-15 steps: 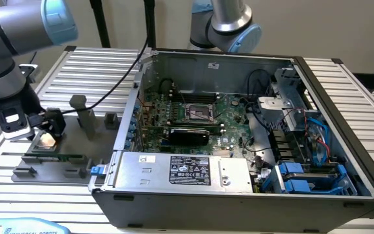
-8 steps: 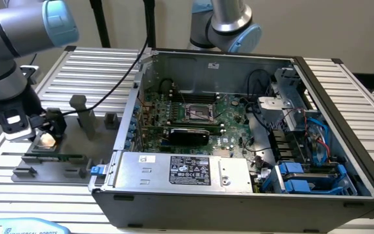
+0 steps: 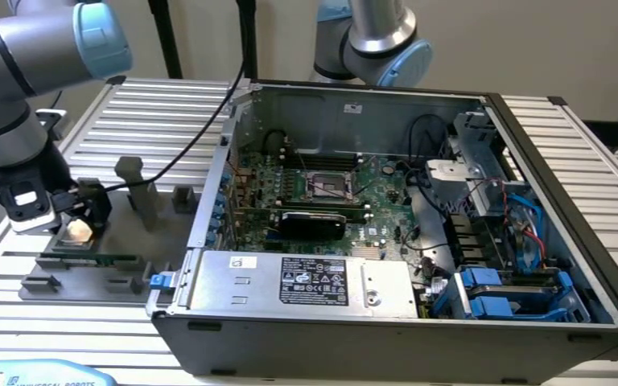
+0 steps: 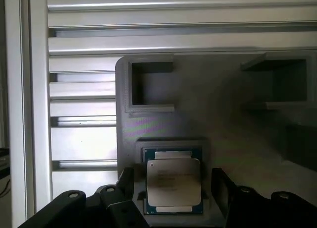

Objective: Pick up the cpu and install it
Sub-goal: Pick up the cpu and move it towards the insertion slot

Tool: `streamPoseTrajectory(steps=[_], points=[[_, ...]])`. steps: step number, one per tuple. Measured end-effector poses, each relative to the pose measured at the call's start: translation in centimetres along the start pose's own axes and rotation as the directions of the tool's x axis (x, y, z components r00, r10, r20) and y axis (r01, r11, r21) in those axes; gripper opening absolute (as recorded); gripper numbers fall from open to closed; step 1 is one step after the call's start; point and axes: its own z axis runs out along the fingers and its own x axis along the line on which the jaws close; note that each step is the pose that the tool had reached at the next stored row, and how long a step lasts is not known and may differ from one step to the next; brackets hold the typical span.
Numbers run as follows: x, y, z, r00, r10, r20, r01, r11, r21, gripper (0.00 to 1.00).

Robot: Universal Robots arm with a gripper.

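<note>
Silvery-beige metal tops the one cpu (image 4: 173,181), lying flat in a recess of the grey fixture (image 4: 223,134), directly between the pincer (image 4: 173,191)'s two black fingers (image 4: 126,181). We see them standing apart, one either side, not clamped. Beyond the pincer we count two square pockets (image 4: 151,87). One green memory stick (image 3: 89,260) lies near. From outside, the pincer hides part of the cpu

The cpu (image 4: 173,181) has a dull silvery metal top, and the fixture (image 4: 228,134) looks matt grey plastic
</note>
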Motion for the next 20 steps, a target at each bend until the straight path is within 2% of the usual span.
streamPoseTrajectory(steps=[20], points=[[0.04, 0.12, 0.15, 0.9999, -0.016, 0.0013, 0.016, 0.9999, 0.0004, 0.73]])
